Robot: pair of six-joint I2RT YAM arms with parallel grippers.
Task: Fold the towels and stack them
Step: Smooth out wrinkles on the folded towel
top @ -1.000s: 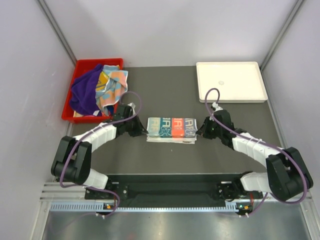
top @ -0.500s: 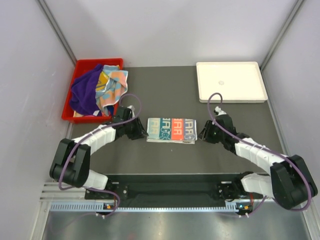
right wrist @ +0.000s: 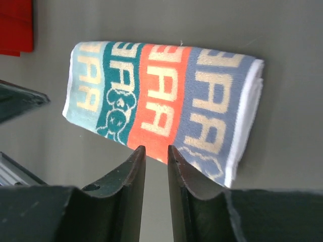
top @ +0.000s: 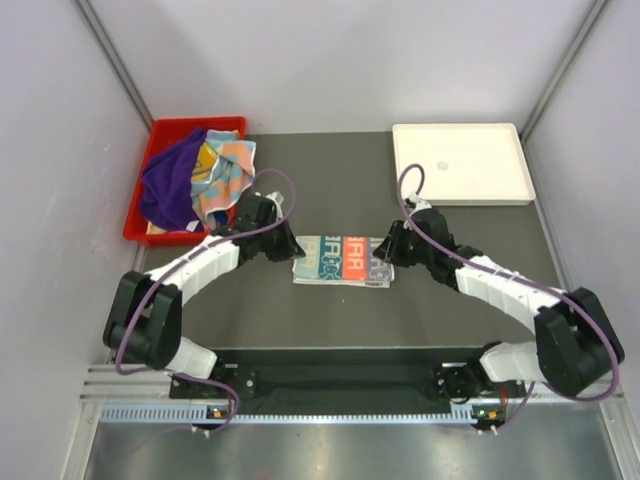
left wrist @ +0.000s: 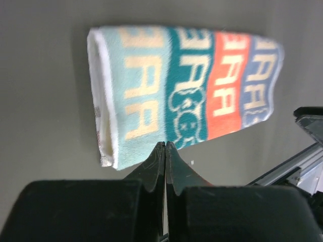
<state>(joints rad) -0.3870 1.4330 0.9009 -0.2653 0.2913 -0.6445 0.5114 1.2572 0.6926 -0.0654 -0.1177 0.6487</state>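
Top external view has the folded teal, orange and blue lettered towel [top: 343,259] lying flat on the surface [top: 330,190] between both arms, the left gripper [top: 289,247] pinched fully closed on nothing at its left end, the right gripper [top: 384,250] parted a crack, empty, at its right end.

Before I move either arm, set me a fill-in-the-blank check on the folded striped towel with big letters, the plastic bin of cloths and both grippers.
1. The deep purple cloth lies in the ____ plastic bin.
2. The folded striped towel with big letters shows an orange stripe between a teal one and a ____ one.
3. The left gripper has its jaws ____.
4. The right gripper has its jaws slightly ____.
Missing words: red; blue; shut; open.
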